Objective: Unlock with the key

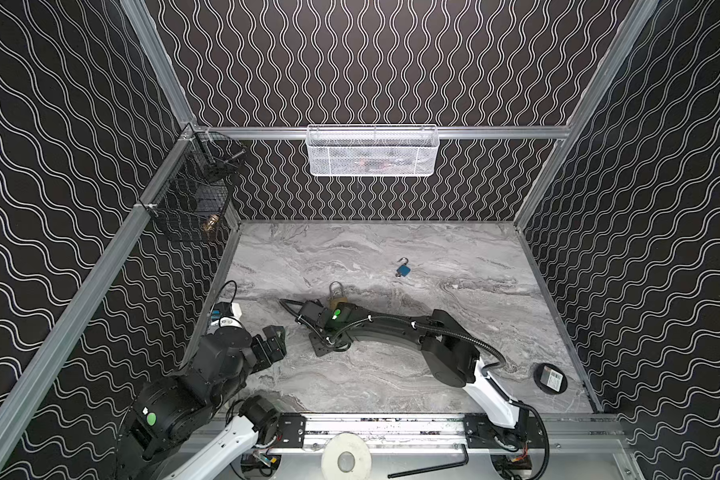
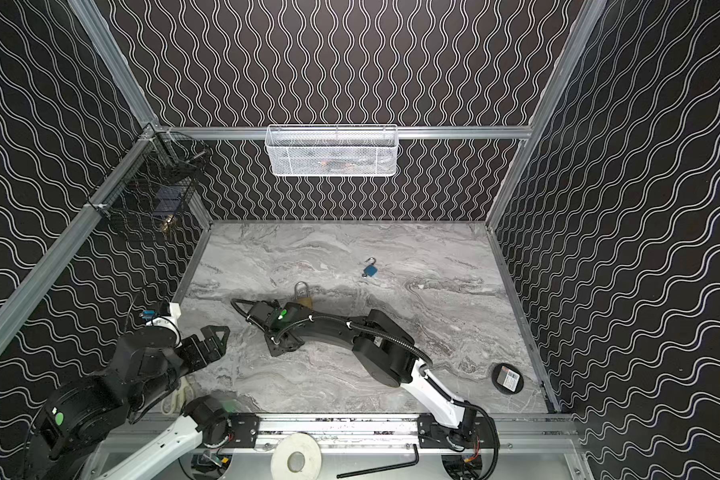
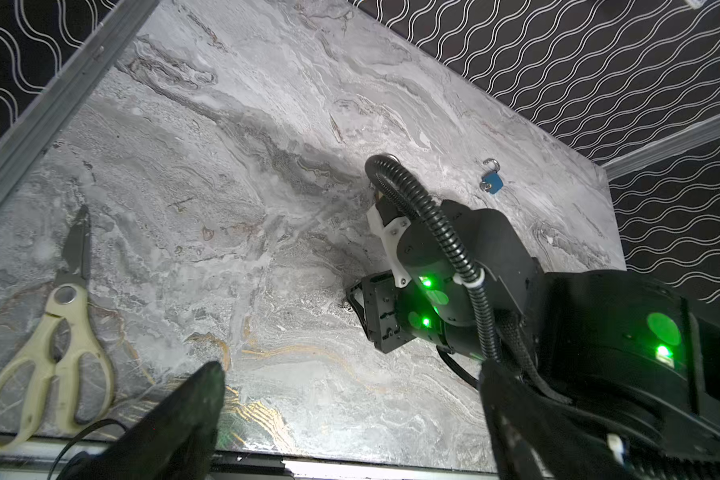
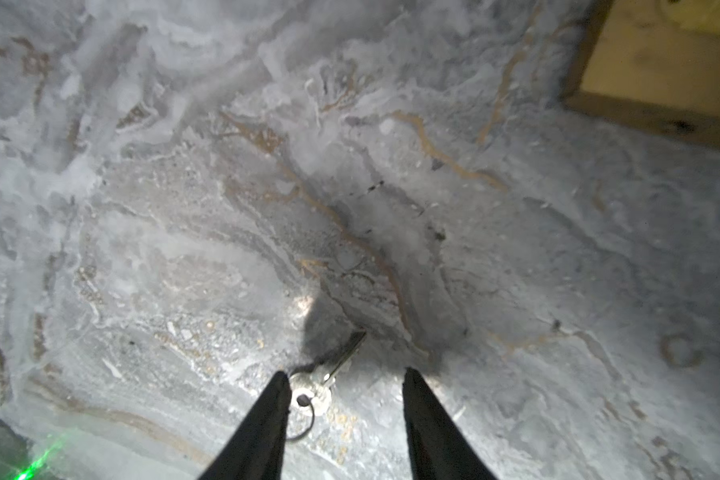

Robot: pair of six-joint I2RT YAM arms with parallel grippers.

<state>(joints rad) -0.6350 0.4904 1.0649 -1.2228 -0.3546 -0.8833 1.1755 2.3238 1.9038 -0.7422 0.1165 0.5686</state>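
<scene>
The right gripper (image 4: pixel 346 372) is hovering low over the table (image 4: pixel 142 208), jaws apart; the key (image 4: pixel 314 397) is lying flat between them, just beside one finger, near the brass padlock (image 1: pixel 336 297); the left gripper (image 3: pixel 352 368) is hanging wide open, well apart.

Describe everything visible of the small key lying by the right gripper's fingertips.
The key is small, silvery and metallic-looking, and it lies flat on the grey marbled table. Its rounded head has a hole with a thin wire ring threaded through it. The slim blade points away from the wrist. The key sits between the open fingers of the right gripper, nearer one finger, whose tip seems to touch or overlap the head. Its teeth are too blurred to make out.
</scene>
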